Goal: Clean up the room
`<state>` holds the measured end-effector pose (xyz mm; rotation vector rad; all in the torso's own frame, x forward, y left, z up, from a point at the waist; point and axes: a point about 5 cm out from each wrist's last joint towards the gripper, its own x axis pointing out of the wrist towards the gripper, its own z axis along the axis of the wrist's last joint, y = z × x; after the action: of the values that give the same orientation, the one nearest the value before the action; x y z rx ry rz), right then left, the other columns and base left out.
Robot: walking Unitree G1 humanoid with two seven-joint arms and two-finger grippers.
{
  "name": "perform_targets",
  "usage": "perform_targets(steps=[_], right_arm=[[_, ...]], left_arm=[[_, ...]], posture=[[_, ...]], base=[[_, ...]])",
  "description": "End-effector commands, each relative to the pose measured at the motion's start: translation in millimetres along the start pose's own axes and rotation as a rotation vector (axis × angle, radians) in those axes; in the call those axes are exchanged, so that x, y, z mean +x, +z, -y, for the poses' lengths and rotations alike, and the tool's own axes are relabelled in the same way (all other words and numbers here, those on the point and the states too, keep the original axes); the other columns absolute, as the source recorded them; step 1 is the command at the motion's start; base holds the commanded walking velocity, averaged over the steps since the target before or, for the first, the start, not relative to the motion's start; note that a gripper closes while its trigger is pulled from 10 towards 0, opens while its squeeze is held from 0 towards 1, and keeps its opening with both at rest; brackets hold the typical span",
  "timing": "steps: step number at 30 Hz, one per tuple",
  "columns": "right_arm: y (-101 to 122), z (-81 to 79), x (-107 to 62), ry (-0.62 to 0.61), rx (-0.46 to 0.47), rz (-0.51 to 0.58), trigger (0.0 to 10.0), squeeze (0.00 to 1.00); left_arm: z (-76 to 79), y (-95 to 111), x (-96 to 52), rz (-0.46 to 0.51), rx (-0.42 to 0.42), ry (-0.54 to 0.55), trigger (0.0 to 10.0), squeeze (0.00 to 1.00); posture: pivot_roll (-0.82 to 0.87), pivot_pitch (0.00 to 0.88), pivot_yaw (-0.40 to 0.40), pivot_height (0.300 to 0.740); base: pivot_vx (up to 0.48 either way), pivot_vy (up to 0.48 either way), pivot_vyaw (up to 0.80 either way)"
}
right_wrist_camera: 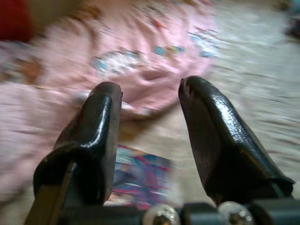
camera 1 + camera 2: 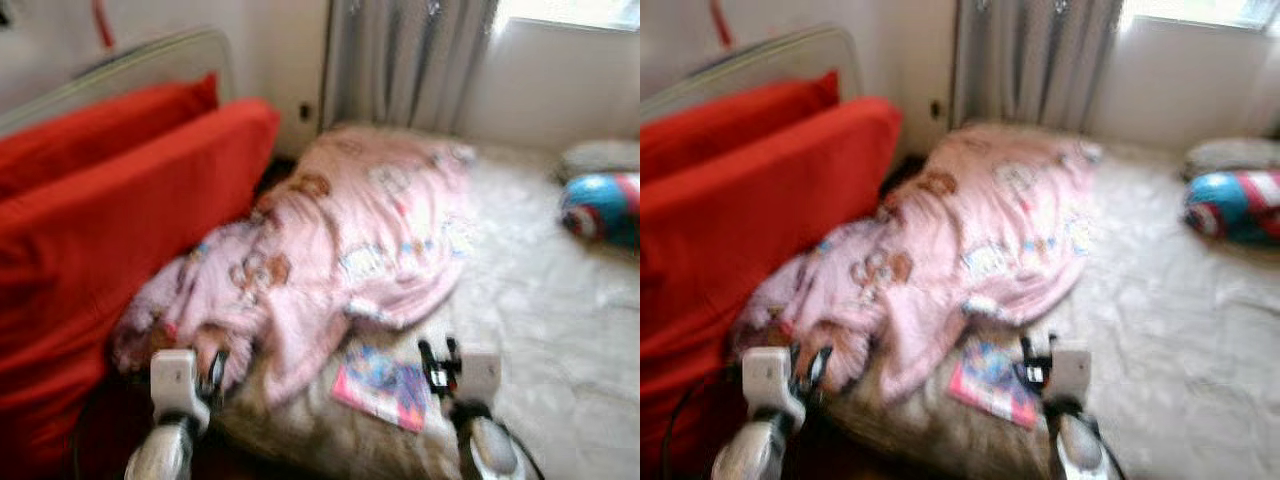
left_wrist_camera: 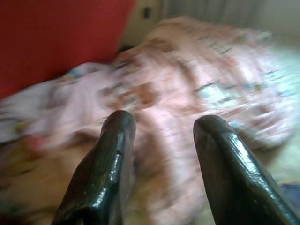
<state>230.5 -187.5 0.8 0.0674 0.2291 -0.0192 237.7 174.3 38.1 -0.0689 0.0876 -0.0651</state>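
Both grippers are raised at the near edge of the bed, and everything looks a little smeared with motion. On the robot's left, the left gripper (image 3: 161,126) has its two long black fingers spread apart with nothing between them, pointing at the rumpled pink blanket printed with cartoon bears (image 2: 340,235), which is heaped just ahead of it. Off to that gripper's outer side stands a big red upholstered cushion or sofa back (image 2: 110,220), close against the blanket. The right gripper (image 1: 150,93) is also spread wide and empty; just in front of it and slightly toward the left arm lies a flat pink-and-blue picture book (image 2: 383,388), partly tucked against the blanket's hem. Under it all is the pale, wrinkled bedsheet (image 2: 560,330). Well beyond the right gripper, out to its far side, sits a round blue, red and white cushion (image 2: 602,208). Grey curtains (image 2: 410,60) hang at the far wall.
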Motion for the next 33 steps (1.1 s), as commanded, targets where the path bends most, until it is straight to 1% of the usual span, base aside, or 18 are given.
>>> perform_targets(steps=[1, 13, 18, 22, 25, 26, 27, 30, 33], right_arm=[[9.2, -9.0, 6.7, 0.021, 0.012, 0.033, 10.0, 0.0], [9.7, -14.0, 5.3, 0.044, 0.019, 0.028, 10.0, 0.0], [10.1, -15.9, 5.3, 0.057, 0.006, 0.023, 10.0, 0.0], [8.4, -16.7, 4.7, 0.059, -0.002, 0.009, 10.0, 0.0], [4.7, -16.9, 5.1, 0.053, -0.011, -0.023, 10.0, 0.0], [2.9, -16.8, 5.6, 0.045, -0.024, -0.04, 10.0, 0.0], [2.9, -16.8, 5.6, 0.045, -0.024, -0.04, 10.0, 0.0], [3.1, -17.5, 6.3, 0.04, -0.02, -0.04, 10.0, 0.0], [5.5, -18.1, 6.8, 0.042, -0.015, -0.015, 10.0, 0.0]], left_arm=[[-10.8, 1.4, -3.4, -0.006, 0.013, 0.026, 10.0, 0.0], [-11.3, 6.2, -2.2, 0.004, 0.015, 0.011, 10.0, 0.0], [-11.0, 8.1, -2.9, 0.007, 0.015, 0.002, 10.0, 0.0], [-10.2, 8.9, -3.4, 0.007, 0.012, 0.0, 10.0, 0.0], [-9.2, 9.4, -3.0, 0.008, 0.011, -0.005, 10.0, 0.0], [-9.1, 8.9, -2.8, 0.006, 0.011, -0.009, 10.0, 0.0], [-9.1, 8.9, -2.8, 0.006, 0.011, -0.009, 10.0, 0.0], [-9.5, 7.0, -3.4, -0.006, 0.018, -0.015, 10.0, 0.0], [-9.6, 6.8, -4.0, -0.01, 0.018, -0.016, 10.0, 0.0]], posture=[[-0.05, 0.011, -0.056, 0.74], [-0.04, 0.016, -0.053, 0.74], [-0.05, 0.019, -0.05, 0.74], [-0.05, 0.021, -0.049, 0.74], [-0.05, 0.023, -0.047, 0.74], [-0.05, 0.026, -0.045, 0.735], [-0.05, 0.026, -0.045, 0.735], [-0.05, 0.028, -0.042, 0.715], [-0.05, 0.029, -0.039, 0.71]], base=[[0.289, 0.0, 0.0], [0.0, 0.0, 0.0], [0.0, 0.0, 0.0], [0.0, 0.0, 0.0], [0.0, 0.0, 0.0], [0.0, 0.0, 0.0], [0.0, 0.0, 0.0], [0.0, 0.0, 0.0], [0.0, 0.0, 0.0]])
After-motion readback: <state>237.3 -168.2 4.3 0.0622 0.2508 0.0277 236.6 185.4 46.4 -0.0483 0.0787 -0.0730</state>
